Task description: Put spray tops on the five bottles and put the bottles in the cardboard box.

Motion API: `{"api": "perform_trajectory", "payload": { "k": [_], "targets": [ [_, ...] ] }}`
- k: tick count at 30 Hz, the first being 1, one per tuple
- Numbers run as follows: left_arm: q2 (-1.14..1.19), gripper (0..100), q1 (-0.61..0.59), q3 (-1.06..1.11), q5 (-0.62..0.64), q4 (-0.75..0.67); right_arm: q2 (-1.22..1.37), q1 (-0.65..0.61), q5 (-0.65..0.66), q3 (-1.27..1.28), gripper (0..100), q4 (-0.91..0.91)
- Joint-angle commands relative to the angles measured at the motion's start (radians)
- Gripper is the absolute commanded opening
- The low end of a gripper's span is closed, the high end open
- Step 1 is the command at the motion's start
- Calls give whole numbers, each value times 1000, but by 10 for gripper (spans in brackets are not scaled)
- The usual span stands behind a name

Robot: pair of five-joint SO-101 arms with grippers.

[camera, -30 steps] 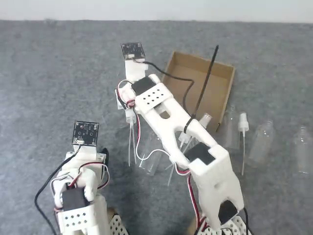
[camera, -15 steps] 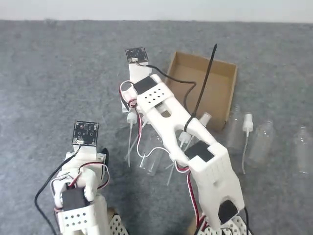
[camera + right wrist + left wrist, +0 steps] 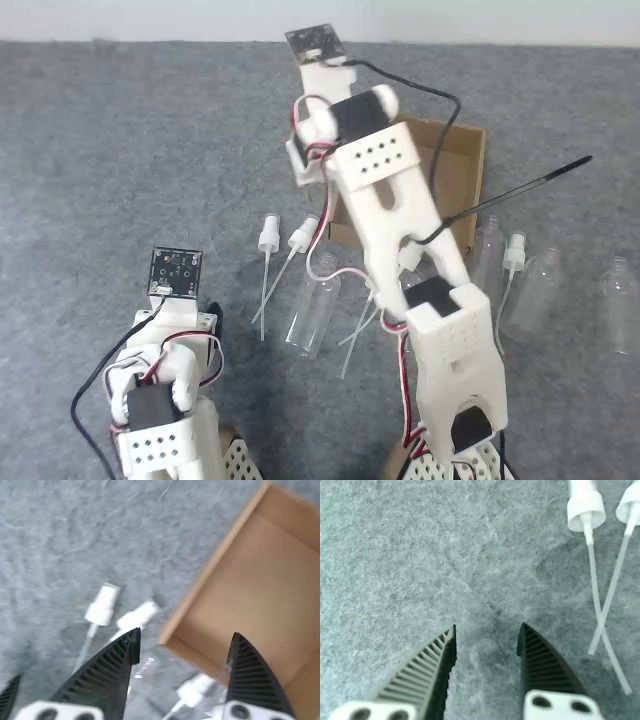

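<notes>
Well, from above, the right arm point(image 3: 385, 190) stretches out across the left side of the cardboard box point(image 3: 462, 175). The left arm point(image 3: 165, 400) sits folded at the near edge of the grey surface point(image 3: 100, 150). Two spray tops point(image 3: 268, 232) lie side by side just left of the box, their tubes trailing back toward the arms. A clear bottle point(image 3: 312, 315) lies on its side near them, and more bottles point(image 3: 540, 285) are grouped to the right of the box.

The left wrist camera adds what the overhead hides. The left claw point(image 3: 487, 640) gapes open above bare surface, holding nothing, and the tubes of the two tops cross each other.

The right wrist camera shows the right claw point(image 3: 185, 635) spread wide too and empty, hovering over the box's edge with both tops just beside it.

Compared with a second ago, the right arm has lifted away from the spray tops and swung toward the box, uncovering the tops and the lying bottle.
</notes>
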Motion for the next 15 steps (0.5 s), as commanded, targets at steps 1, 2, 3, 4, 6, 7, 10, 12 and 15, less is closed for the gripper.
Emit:
{"api": "perform_trajectory", "payload": {
  "k": [1, 2, 3, 4, 6, 7, 10, 12, 15],
  "targets": [
    [-21, 181, -5, -8, -6, -15, -127, 54, 52, -61, 243, 42],
    [-21, 181, -5, -8, -6, -15, -151, 70, 52, -60, 243, 42],
    [-21, 181, -5, -8, -6, -15, -176, 87, 52, -60, 243, 42],
    [-21, 181, -5, -8, -6, -15, -199, 105, 52, -61, 243, 42],
    [-21, 181, -5, -8, -6, -15, -248, 159, 58, -60, 242, 42],
    [-21, 181, -5, -8, -6, -15, -268, 189, 81, -57, 242, 42],
    [-21, 181, -5, -8, -6, -15, -326, 308, 175, 12, 242, 42],
    [-21, 181, -5, -8, -6, -15, -357, 395, 219, 94, 242, 42],
    [-21, 181, -5, -8, -6, -15, -372, 503, 273, 219, 245, 41]
  ]
}}
